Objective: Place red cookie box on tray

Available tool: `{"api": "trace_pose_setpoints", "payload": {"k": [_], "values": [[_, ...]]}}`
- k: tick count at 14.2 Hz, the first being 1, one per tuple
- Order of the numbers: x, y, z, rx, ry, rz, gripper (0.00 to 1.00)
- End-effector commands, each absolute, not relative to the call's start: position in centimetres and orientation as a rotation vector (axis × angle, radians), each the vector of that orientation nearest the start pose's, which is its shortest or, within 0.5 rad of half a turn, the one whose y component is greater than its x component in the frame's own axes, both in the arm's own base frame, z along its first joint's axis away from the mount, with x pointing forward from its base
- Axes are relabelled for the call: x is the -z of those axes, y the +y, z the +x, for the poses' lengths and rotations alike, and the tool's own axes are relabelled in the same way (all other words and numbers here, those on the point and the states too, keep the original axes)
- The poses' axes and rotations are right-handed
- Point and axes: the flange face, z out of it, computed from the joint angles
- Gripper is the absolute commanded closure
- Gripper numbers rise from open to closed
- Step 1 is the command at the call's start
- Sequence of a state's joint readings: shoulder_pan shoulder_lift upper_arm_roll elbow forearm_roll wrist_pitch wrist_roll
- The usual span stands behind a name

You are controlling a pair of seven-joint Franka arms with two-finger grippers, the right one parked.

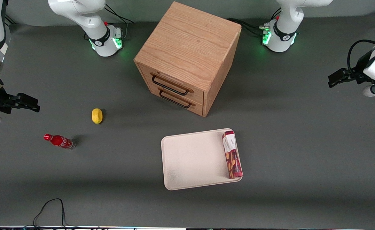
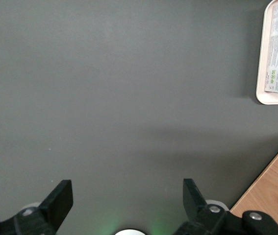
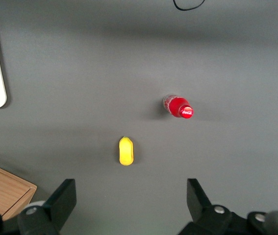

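Since the red cookie box (image 1: 231, 154) already lies flat inside the tray (image 1: 187, 159), along the short rim nearest the working arm's end, the gripper (image 1: 333, 80), fingers spread and empty, well apart above bare table, should simply hold clear without disturbing it.

Evenly lit from overhead, sharp throughout, no glare. Soft shadows on the bench (image 1: 302, 134) beside the cabinet (image 1: 187, 54), well clear of the hand (image 1: 336, 78).
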State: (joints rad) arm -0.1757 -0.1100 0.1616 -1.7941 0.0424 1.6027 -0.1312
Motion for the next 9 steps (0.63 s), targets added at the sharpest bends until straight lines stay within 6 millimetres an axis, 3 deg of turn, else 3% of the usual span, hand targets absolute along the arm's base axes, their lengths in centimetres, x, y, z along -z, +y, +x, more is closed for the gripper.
{"api": "trace_pose_setpoints", "payload": {"k": [1,6,9], "values": [[-59.3,1.1,51.7,-0.136,-0.211,-3.107,0.0],[-59.4,-0.8,52.3,-0.154,-0.171,-3.088,0.0],[-60.3,-0.5,53.8,-0.116,-0.184,-3.088,0.0]]}}
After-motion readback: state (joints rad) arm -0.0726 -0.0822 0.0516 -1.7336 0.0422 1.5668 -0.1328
